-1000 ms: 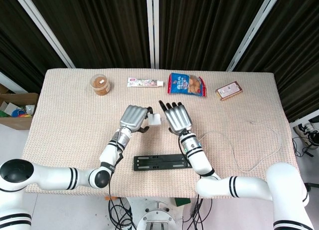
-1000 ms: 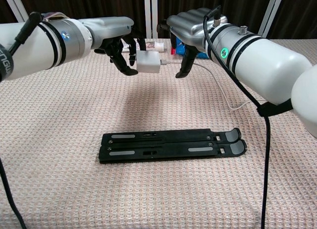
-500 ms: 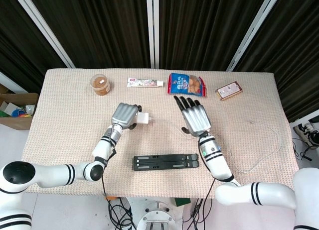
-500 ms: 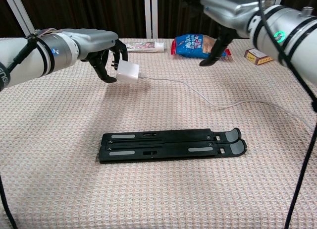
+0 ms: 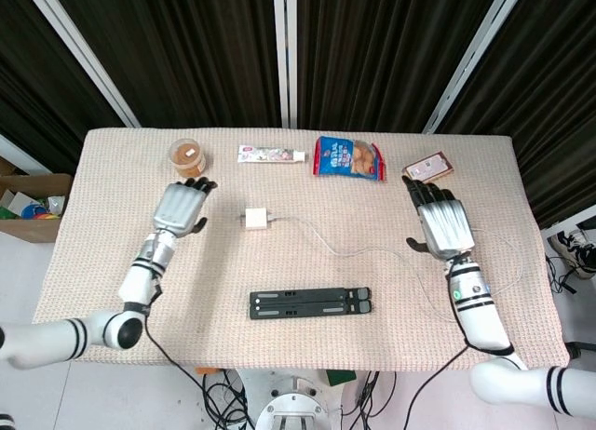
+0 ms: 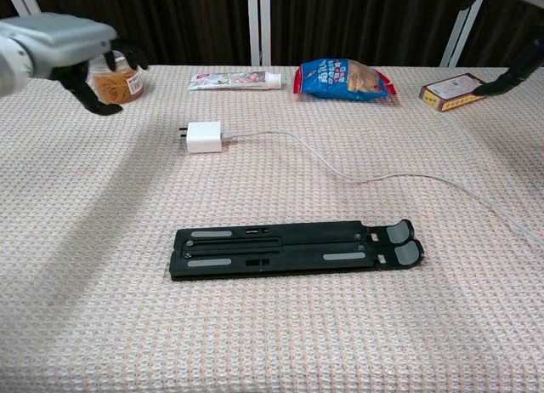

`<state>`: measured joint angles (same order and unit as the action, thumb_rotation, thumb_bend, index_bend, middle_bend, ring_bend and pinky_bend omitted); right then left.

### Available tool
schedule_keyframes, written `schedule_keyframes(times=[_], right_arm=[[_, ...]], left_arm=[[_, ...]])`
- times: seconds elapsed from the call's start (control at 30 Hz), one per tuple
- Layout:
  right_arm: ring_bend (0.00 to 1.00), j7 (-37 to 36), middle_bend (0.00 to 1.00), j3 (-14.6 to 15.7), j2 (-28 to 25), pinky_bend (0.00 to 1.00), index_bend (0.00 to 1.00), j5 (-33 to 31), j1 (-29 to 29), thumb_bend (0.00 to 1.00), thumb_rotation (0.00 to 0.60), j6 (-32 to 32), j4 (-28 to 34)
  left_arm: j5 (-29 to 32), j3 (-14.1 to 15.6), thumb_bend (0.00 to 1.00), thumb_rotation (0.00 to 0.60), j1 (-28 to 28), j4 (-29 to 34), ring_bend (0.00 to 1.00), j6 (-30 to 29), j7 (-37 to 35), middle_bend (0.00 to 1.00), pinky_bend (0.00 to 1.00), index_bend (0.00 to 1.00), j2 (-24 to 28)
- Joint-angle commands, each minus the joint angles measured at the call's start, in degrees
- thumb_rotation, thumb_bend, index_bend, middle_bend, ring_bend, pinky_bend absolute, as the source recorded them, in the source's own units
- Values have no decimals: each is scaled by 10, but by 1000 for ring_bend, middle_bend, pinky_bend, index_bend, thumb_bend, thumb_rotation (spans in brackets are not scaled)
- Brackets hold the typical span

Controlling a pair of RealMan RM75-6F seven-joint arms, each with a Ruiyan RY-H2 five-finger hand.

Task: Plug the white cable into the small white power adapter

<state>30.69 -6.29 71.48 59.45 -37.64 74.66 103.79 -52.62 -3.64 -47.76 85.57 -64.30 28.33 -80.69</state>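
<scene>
The small white power adapter point(image 5: 253, 218) lies on the table, and the white cable point(image 5: 372, 254) looks plugged into its side. The cable curls away to my right across the cloth. So I think the job is done.

My left hand point(image 5: 180, 207) holds nothing, and its fingers are a little curled. It hangs over the table near the jar point(image 5: 188, 157), well apart from the adapter. My right hand point(image 5: 441, 221) holds nothing too, with fingers spread, near the small box point(image 5: 427, 168).

The adapter looks light, hard and smooth. I would hold it by its flat sides, not by the metal prongs. The cable is thin and floppy, so I would take it close to the plug.

The table point(image 5: 102, 262) has a bumpy tan cloth that should stop things sliding. A black folding stand point(image 5: 312, 303) lies near me. A tube point(image 5: 271, 154) and a blue snack bag point(image 5: 348, 158) sit at the far edge. Dark curtains point(image 5: 186, 48) hang behind.
</scene>
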Motion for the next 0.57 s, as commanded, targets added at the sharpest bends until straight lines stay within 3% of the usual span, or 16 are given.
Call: schedule_keyframes(times=[0.03,0.27,0.57], right_arm=[[161,-101,215,40,-53,316,19,80,60,182,600,12,-16],[148,-195,213,78,-85,275,27,168,148,193,600,89,-50],[127,-244,199,113,-85,239,27,217,258,202,600,184,-69]], left_arm=[[-76,40,261,600,77,56,254,-80,-50,230,391,238,86],[-173,102,261,600,194,105,237,-196,-99,231,323,246,172],[-260,162,261,600,352,133,237,-344,-113,233,324,246,180]])
